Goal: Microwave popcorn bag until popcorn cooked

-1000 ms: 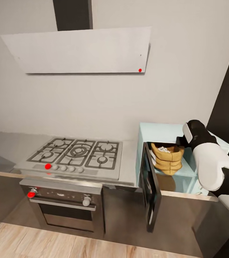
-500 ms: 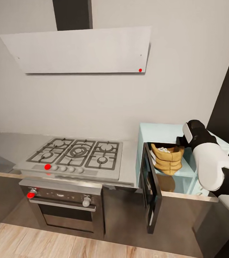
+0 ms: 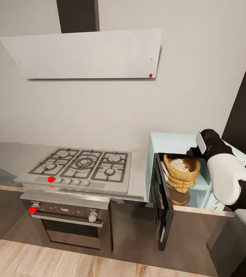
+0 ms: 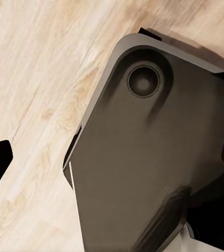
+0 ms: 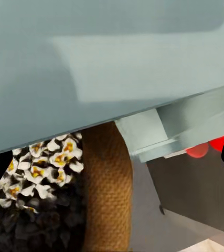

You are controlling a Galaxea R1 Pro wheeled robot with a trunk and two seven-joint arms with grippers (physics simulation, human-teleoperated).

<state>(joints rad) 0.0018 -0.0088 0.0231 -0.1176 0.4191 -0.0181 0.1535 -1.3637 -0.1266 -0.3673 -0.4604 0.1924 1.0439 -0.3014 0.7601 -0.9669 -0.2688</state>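
Oven [image 3: 71,225] near left under hob [image 3: 80,165], microwave [image 3: 173,140] door [image 3: 162,200] swung open toward viewer, bag [image 3: 181,175] inside cavity tilted, popcorn [image 3: 180,165] at its mouth, right arm [image 3: 221,169] at microwave's right, claw state unclear, countertop [image 3: 7,154], hood [image 3: 84,54] beyond.

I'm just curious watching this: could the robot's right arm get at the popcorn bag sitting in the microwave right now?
Probably yes. The microwave door hangs open, so the front is free, and the right arm already reaches beside the popcorn bag. Whether its gripper is open can't be told.
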